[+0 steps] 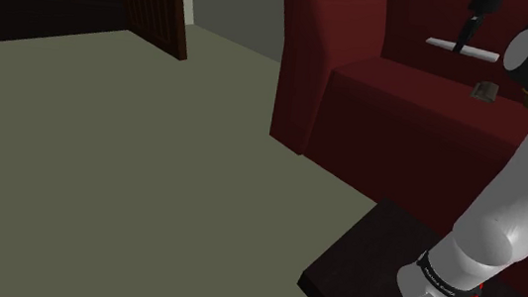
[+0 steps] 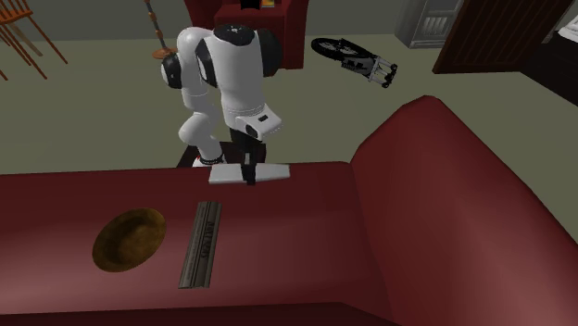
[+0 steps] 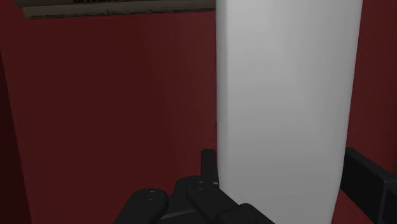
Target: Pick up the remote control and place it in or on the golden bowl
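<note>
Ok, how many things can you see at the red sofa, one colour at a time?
White: 1, the bar clasped in the gripper
Golden brown: 1, the bowl
Dark grey: 1, the strip
Total: 3

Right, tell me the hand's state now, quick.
The hand: closed, clasping the flat white bar, seemingly the remote, between both fingers.
</note>
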`<state>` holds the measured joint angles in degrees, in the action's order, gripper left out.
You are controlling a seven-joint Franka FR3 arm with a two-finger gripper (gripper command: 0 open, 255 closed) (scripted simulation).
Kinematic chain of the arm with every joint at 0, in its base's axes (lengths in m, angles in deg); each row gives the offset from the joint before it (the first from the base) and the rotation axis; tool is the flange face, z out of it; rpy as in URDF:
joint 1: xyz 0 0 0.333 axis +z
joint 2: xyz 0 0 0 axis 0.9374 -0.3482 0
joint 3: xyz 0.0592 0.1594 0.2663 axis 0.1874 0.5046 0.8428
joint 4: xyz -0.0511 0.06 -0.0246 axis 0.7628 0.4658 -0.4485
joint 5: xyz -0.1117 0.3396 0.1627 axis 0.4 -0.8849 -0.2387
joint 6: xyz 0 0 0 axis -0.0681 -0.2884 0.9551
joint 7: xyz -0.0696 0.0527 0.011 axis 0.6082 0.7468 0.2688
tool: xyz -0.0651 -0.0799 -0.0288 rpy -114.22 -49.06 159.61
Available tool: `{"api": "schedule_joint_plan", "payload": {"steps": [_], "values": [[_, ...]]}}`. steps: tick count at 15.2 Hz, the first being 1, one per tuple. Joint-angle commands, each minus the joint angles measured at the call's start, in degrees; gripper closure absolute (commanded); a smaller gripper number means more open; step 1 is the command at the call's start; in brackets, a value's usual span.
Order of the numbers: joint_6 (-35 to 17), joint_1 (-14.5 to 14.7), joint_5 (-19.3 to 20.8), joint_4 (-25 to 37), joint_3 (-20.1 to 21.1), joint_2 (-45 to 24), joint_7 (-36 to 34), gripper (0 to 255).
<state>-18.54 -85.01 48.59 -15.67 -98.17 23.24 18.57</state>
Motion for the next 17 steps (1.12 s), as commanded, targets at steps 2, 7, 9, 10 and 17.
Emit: {"api": "schedule_joint_plan", "payload": {"steps": [2,7,9,10,17], "values": [[-0.7,-1.9,0.6,-1.6,-1.4,1.3,3.6,255],[-1.2,-5.8,0.5,-2.5,-4.1,1.9,10.2,255],[-1.2,-7.7,-0.1,-2.2,-5.2,1.4,13.1,255],[-1.2,-8.8,-0.5,-2.0,-5.8,1.1,14.6,255],[0.1,-18.5,-5.6,2.9,-9.4,-4.2,26.2,255]]}}
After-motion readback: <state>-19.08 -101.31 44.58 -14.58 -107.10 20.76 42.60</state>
